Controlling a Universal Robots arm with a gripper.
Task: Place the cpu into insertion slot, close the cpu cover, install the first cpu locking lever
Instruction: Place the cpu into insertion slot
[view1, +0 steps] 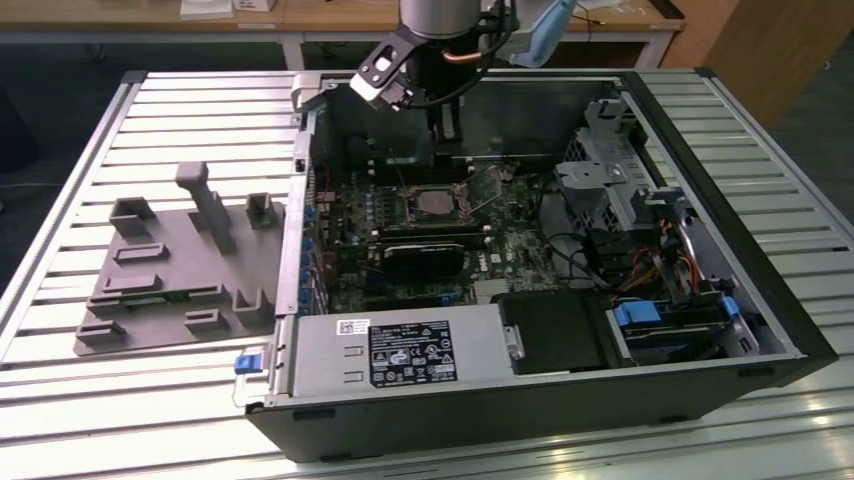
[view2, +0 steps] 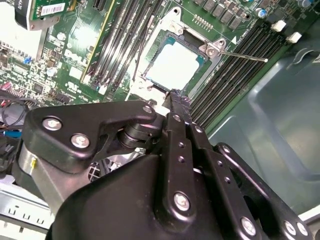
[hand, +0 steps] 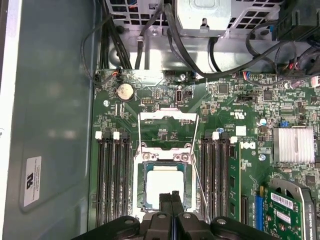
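Hovering over the open computer case (view1: 787, 330), the gripper (view1: 445, 135) points down toward the board. In both wrist views its fingers (hand: 166, 202) are pressed together with only a thin seam between them, and they hold nothing. In the first wrist view the gripper's tips (hand: 171, 196) lie over the near edge of the cpu (hand: 165, 182); contact cannot be confirmed.

The cpu sits flat inside the insertion slot (hand: 143, 187), silver-grey face up and square to the slot's rim. In the exterior view it shows as a pale square (view1: 434, 203) near the middle of the green circuit board (hand: 155, 100).

The cpu cover (hand: 168, 116) is open, swung back off the slot on the side away from the gripper, with green board visible through its window. The cpu locking lever (view2: 242, 55), a thin metal rod, is unlatched and stands out along one side of the slot.

Long black memory slots (hand: 114, 175) run along both sides of the slot.

A black card (view1: 427, 250) lies on the board just beyond the slot, toward the power supply (view1: 387, 350) at the case's near edge.

The case rests on a slatted table (view1: 80, 420). A grey moulded fixture tray (view1: 174, 270) lies beside it at the exterior view's left.
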